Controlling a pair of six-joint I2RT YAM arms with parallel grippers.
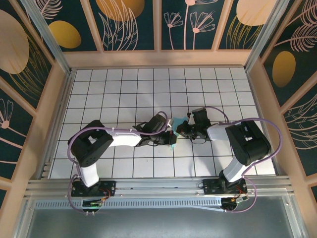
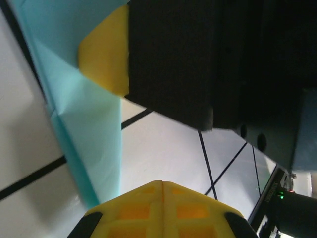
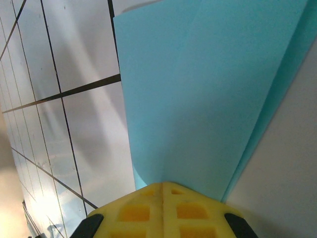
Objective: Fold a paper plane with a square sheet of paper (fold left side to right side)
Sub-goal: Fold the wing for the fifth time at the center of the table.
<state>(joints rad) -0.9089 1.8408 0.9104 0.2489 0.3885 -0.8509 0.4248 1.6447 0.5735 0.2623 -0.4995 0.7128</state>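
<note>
Right hand (image 3: 162, 186) has its yellow fingers pressed together on the near edge of the paper (image 3: 208, 89), which fans up and away from the seam between them in creased turquoise layers, a second layer edge showing along its right side. From above, my two hands meet over the middle of the gridded white worktop (image 1: 124, 89), right hand (image 1: 184, 130) just beside left hand (image 1: 167, 135), with a sliver of paper (image 1: 172, 141) peeking out between and under them. Left hand (image 2: 162, 183) also has its fingers together; the paper (image 2: 89, 134) narrows down to their left edge, and I cannot tell whether it is pinched there. Higher up, a yellow pad (image 2: 104, 49) of my right hand lies against it.
</note>
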